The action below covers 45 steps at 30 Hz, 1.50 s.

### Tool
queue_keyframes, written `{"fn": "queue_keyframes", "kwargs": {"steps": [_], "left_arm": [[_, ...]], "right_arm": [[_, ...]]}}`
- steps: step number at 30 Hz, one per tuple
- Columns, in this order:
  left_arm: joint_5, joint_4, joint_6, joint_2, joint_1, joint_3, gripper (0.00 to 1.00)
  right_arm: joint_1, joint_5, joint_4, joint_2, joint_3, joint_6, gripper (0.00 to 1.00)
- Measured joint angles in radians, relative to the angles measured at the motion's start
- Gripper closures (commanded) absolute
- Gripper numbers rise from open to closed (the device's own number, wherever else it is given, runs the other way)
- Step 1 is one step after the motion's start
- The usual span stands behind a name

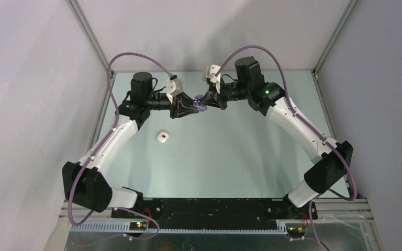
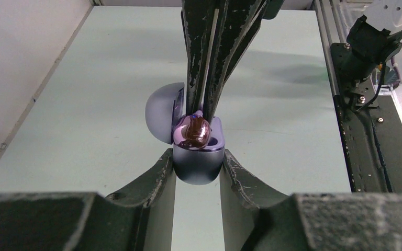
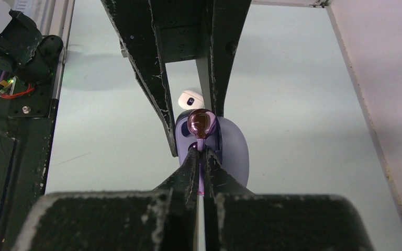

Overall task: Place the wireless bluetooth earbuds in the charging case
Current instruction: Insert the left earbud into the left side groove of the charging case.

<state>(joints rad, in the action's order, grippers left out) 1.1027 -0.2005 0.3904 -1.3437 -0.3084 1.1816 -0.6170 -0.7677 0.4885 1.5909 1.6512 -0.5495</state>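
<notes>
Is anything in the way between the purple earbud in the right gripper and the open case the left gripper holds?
Nothing visible. The right gripper holds the purple earbud directly at the open mouth of the purple case, which the left gripper grips; the lid is swung back. Seating depth is unclear.

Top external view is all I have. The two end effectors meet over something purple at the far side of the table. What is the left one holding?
Observer: The left end effector is clamped on the body of a purple charging case, one finger on each side.
Operator: And what is the right one doing there?
Observer: The right end effector pinches a purple earbud by its stem. The bulb is at the case's open top, but I can't tell whether it is seated.
</notes>
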Motion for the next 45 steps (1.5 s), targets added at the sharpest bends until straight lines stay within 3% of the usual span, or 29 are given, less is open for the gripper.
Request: {"fn": "queue_keyframes", "kwargs": {"steps": [24, 34, 45], "left_arm": [[-0.003, 0.019, -0.023, -0.011, -0.004, 0.000, 1.00], [-0.052, -0.105, 0.087, -0.019, -0.013, 0.036, 1.00], [-0.064, -0.134, 0.128, -0.020, -0.017, 0.040, 1.00]], "right_arm": [[0.013, -0.021, -0.071, -0.041, -0.079, 0.015, 1.00], [-0.014, 0.036, -0.044, -0.041, -0.079, -0.027, 1.00], [-0.021, 0.057, -0.045, -0.041, -0.079, -0.026, 0.98]]}}
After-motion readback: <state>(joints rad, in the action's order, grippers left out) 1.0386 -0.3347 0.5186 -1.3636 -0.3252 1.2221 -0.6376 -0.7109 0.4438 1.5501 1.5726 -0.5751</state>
